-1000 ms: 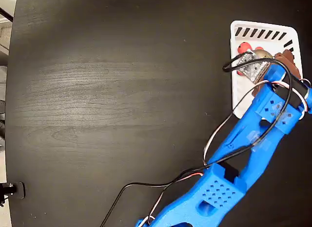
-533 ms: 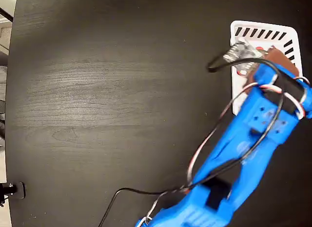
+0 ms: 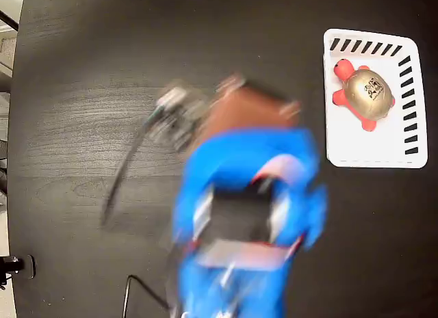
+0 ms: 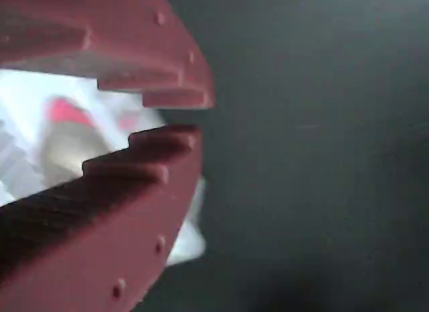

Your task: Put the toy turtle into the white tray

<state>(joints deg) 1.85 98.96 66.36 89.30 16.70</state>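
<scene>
The toy turtle, with a gold shell and red head and legs, lies in the upper half of the white tray at the table's right edge in the fixed view. My blue arm is a motion blur over the middle of the table, and its brown gripper is well left of the tray. In the wrist view the dark red gripper has its toothed tips almost touching, with nothing between them. Behind the jaws, the turtle and the tray show as a blur.
The black wooden table stretches wide to the left and top. A black cable trails from the arm on its left side. A small dark fitting sits at the table's lower left edge.
The arm has swung left from over the tray to the table's middle. The turtle, which was under the gripper, now lies uncovered in the tray.
</scene>
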